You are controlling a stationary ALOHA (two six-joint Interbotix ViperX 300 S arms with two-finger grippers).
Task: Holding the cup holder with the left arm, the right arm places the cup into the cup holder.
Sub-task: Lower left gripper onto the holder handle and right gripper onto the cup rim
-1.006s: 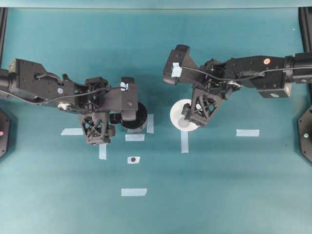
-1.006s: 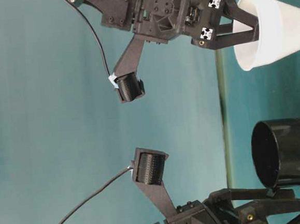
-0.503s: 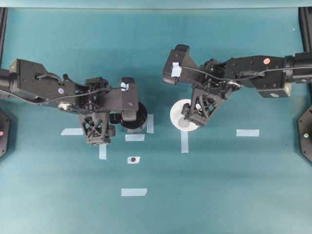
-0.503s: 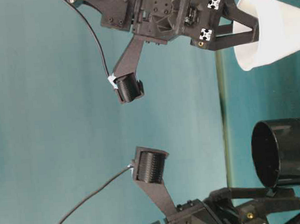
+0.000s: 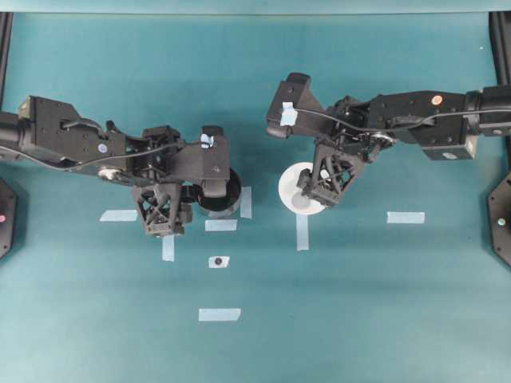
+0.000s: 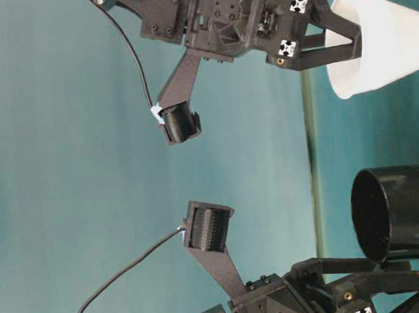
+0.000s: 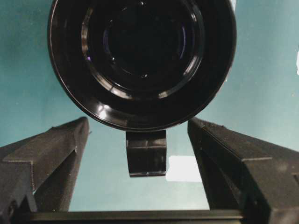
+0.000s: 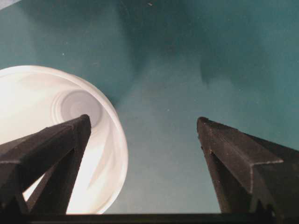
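On the teal table, the light, crushable white cup (image 5: 301,187) wants a gentle rim pinch from the right gripper (image 5: 318,188), its jaws spread with one finger inside the rim, while the left gripper (image 7: 140,154), jaws also spread and empty, straddles the handle of the rigid, slippery black cup holder (image 7: 142,60).

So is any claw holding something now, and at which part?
Nothing is held. The left claw is open around the cup holder's handle; the right claw is open, one finger inside the cup.

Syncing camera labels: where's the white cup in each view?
Overhead: the cup right of centre, partly under the right gripper.
Table-level: upper right, lying sideways in the picture, a finger inside its rim.
Left wrist: not in view.
Right wrist: left edge, one finger over its mouth.
Shared landmark: the right gripper's lattice fingers.
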